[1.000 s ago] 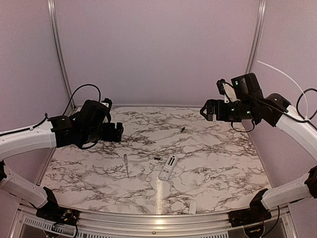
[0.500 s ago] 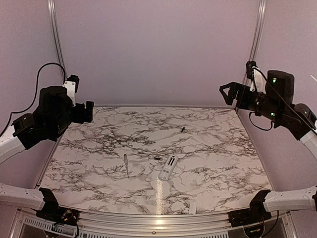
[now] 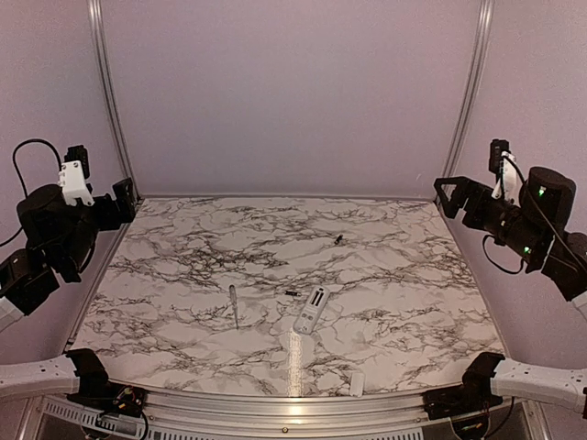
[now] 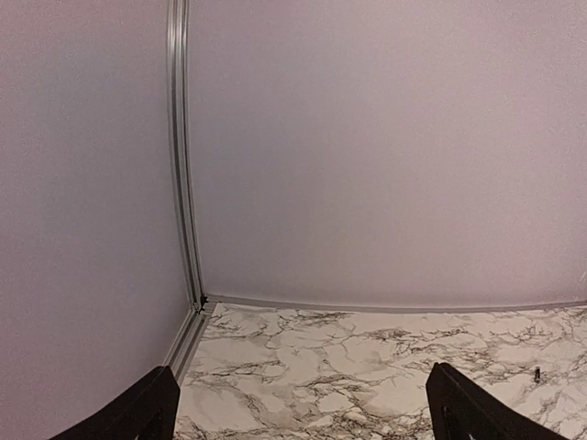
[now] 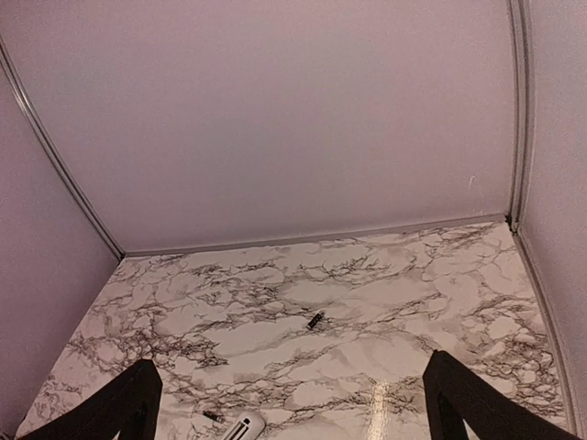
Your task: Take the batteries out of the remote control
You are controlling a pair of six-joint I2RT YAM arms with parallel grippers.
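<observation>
While the remote control (image 3: 312,322) lies slanted on the marble table (image 3: 413,302), front of centre, one battery (image 3: 293,293) sits just off its far-left end | other battery (image 3: 338,239) well apart, toward the back | left gripper (image 3: 127,200) and right gripper (image 3: 447,192) held high by the side walls, jaws wide apart, empty.

Soft, even light, lilac cast on walls (image 3: 293,92). Bright glare streak on table (image 3: 394,275) near front edge, repeated in right wrist view. Shadows faint. Corner posts (image 4: 179,183) bowed by lens distortion. Focus slightly soft.
</observation>
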